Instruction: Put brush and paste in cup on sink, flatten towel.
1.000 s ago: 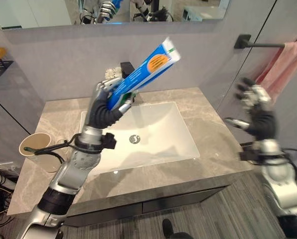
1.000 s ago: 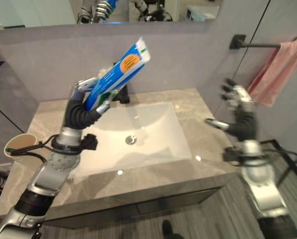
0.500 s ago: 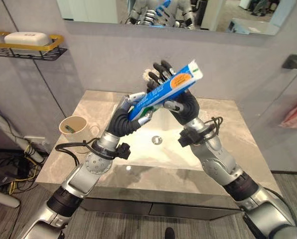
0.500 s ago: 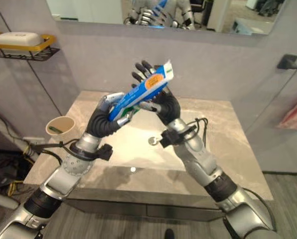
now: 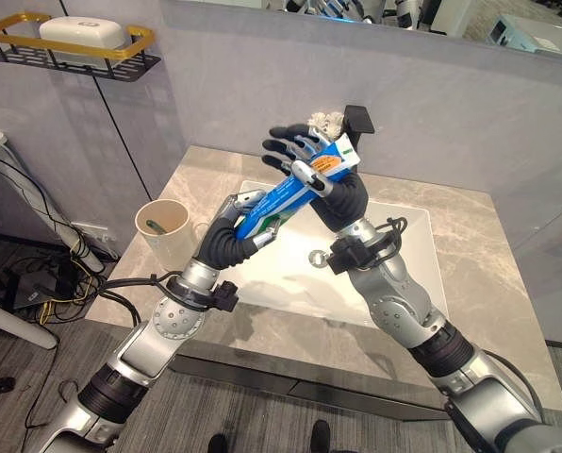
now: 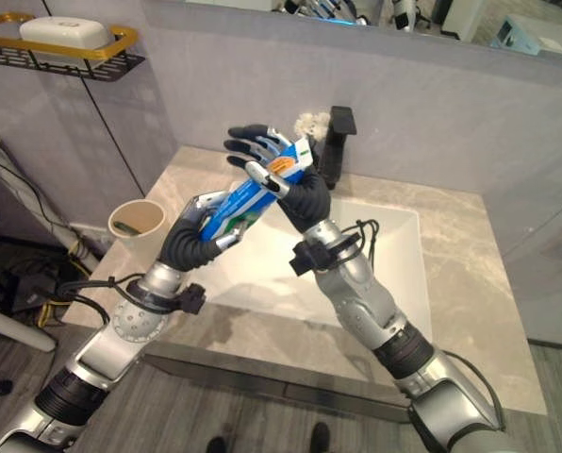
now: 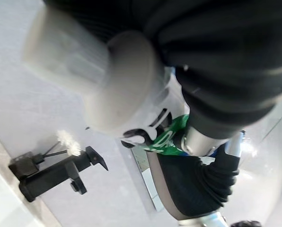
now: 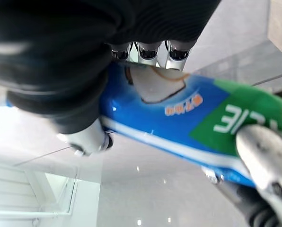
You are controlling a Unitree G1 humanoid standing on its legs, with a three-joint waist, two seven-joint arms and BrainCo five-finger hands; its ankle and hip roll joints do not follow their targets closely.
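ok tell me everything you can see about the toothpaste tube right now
The toothpaste tube is a blue, glossy tube that looks like plastic, with a white stripe along it, an orange patch near its upper end and green at both ends. It is held in the air above the white sink basin, tilted with its flat end up toward the black faucet. The left hand curls around its lower end; the right hand meets its upper end, fingers fairly straight and thumb against it. It is not in the cup yet.

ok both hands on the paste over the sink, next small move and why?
Probably shut the right hand on the toothpaste tube: its fingers lie straight against the upper end while the left hand is curled round the lower end. The cup stands on the counter beside the left arm.
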